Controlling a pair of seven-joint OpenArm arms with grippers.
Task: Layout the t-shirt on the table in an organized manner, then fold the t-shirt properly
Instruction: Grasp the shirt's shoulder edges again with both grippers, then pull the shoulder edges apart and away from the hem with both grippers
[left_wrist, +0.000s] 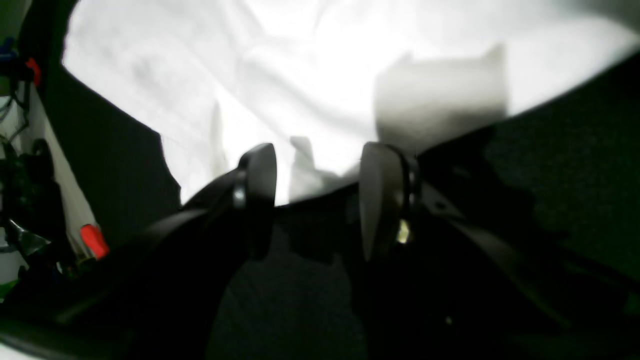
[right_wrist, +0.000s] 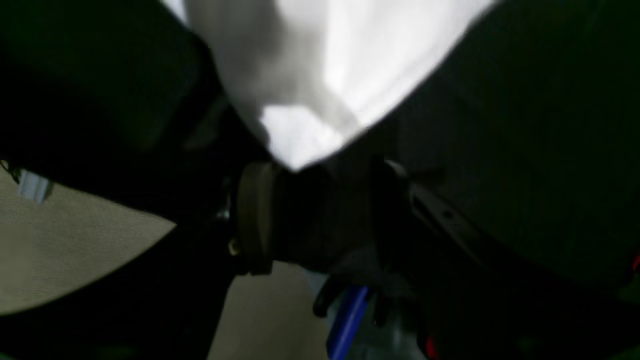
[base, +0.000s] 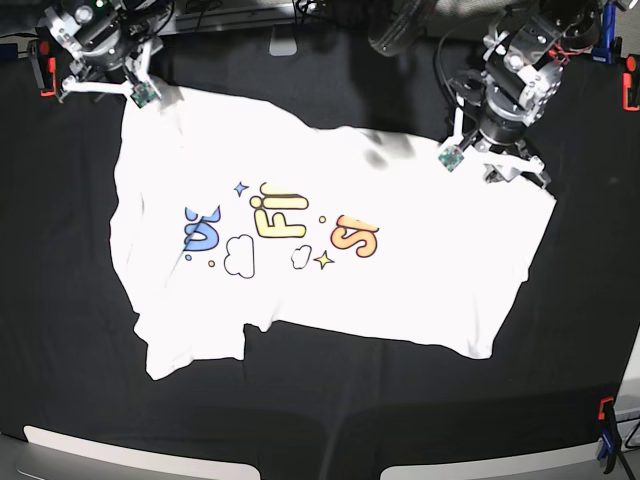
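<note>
The t-shirt (base: 330, 250) lies spread on the table (base: 300, 400), printed side up, with blue, yellow and orange letters showing. My left gripper (base: 503, 165) is at the shirt's far right corner. In the left wrist view it (left_wrist: 317, 195) is open, its fingertips (left_wrist: 257, 185) astride the shirt's edge (left_wrist: 320, 75) on the black cloth. My right gripper (base: 108, 88) is at the shirt's far left corner. In the right wrist view it (right_wrist: 320, 205) is open, and a white shirt corner (right_wrist: 300, 140) ends just at its fingertips (right_wrist: 255, 215).
Red clamps (base: 44, 75) (base: 630, 90) hold the black cloth at the far edges, with another red one (base: 605, 408) and a blue one (base: 600, 450) at the near right. A blue clamp (right_wrist: 347, 310) shows below the right gripper. Cables lie beyond the far edge.
</note>
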